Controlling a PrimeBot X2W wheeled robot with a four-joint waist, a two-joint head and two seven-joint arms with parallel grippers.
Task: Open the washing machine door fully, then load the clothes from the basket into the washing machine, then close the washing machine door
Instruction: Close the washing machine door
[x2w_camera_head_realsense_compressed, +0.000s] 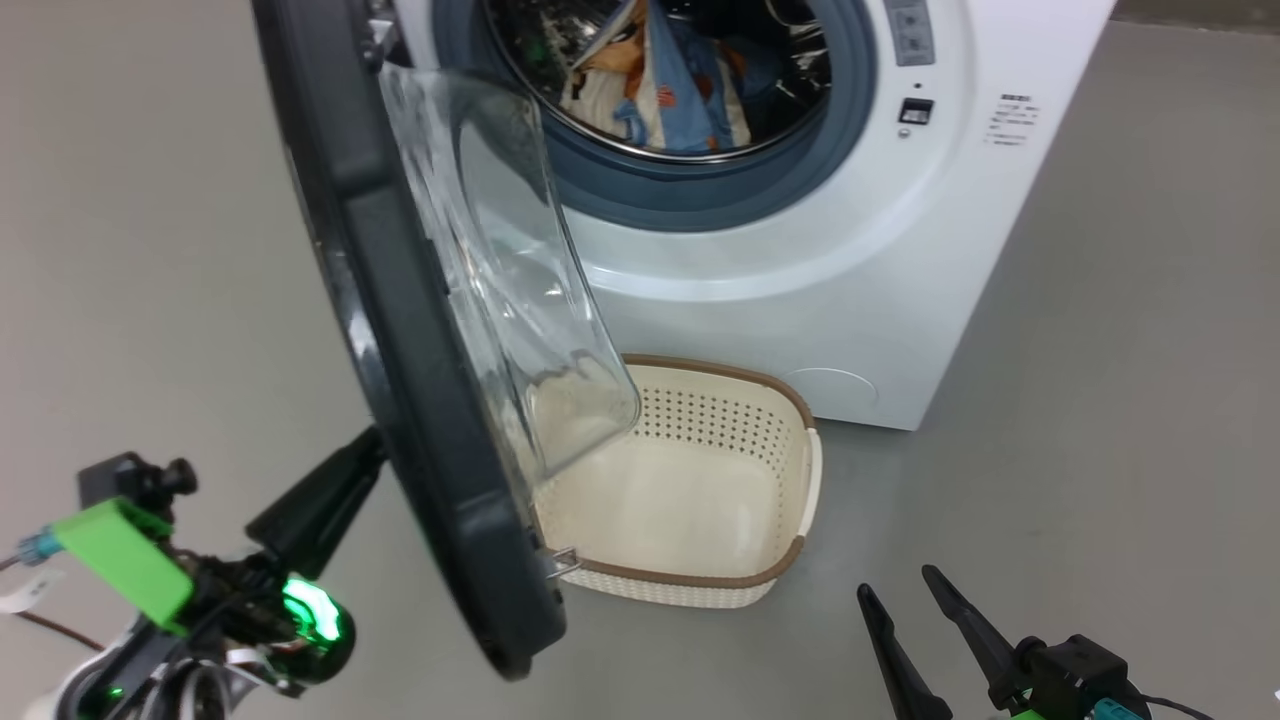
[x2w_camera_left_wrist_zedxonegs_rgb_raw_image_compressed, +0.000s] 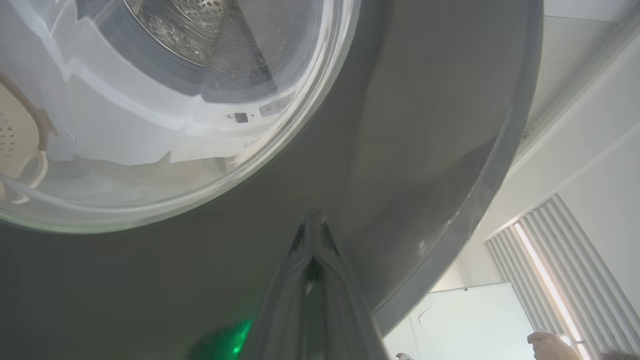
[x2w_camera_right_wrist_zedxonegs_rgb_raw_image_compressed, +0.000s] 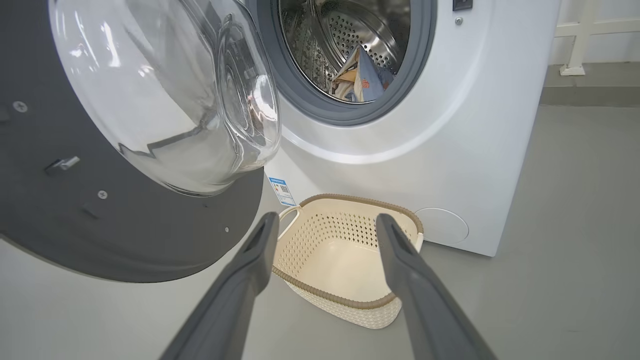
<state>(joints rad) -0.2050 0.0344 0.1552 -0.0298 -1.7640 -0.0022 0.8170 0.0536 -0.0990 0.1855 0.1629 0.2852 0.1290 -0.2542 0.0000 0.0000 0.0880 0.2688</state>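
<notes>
- Left gripper, fingers pressed together, touched the washing machine door at 8 o'clock.
- Right gripper gaped wide at 5 o'clock.
- Clothes lay inside the washing machine at 12 o'clock.

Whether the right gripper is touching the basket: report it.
Apart. The head view shows bare floor between the open right gripper and the basket.
</notes>
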